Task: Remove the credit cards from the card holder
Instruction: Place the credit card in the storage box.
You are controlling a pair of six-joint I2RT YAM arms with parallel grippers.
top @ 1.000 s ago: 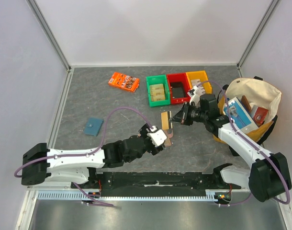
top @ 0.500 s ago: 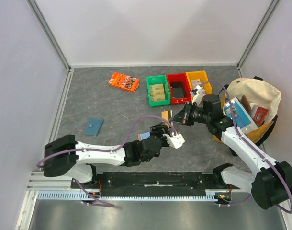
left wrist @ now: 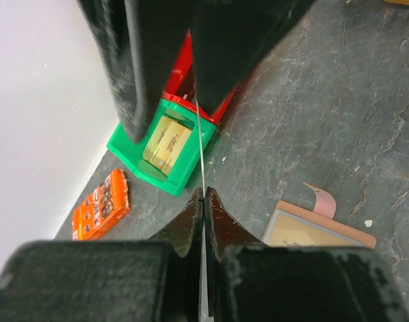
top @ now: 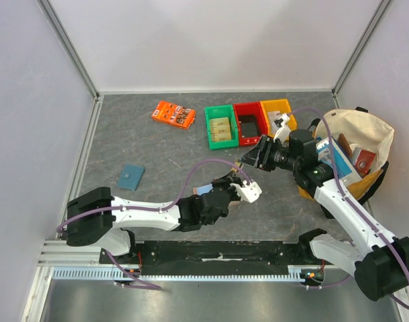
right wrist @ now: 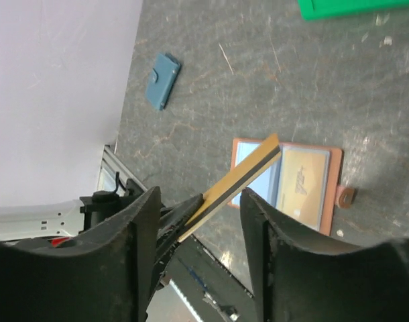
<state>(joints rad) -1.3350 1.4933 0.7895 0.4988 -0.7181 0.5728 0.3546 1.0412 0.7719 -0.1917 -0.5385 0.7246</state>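
Card holder (right wrist: 333, 193): matt tan leather. Table (top: 157, 151): rough grey slate-look.

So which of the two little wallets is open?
The tan card holder: it lies spread open, blue lining up. The teal pouch is folded shut.

Dark grey stone-patterned tabletop (top: 124, 137), plain pale walls (top: 211, 40) on three sides, aluminium corner posts (top: 70, 47), soft even light
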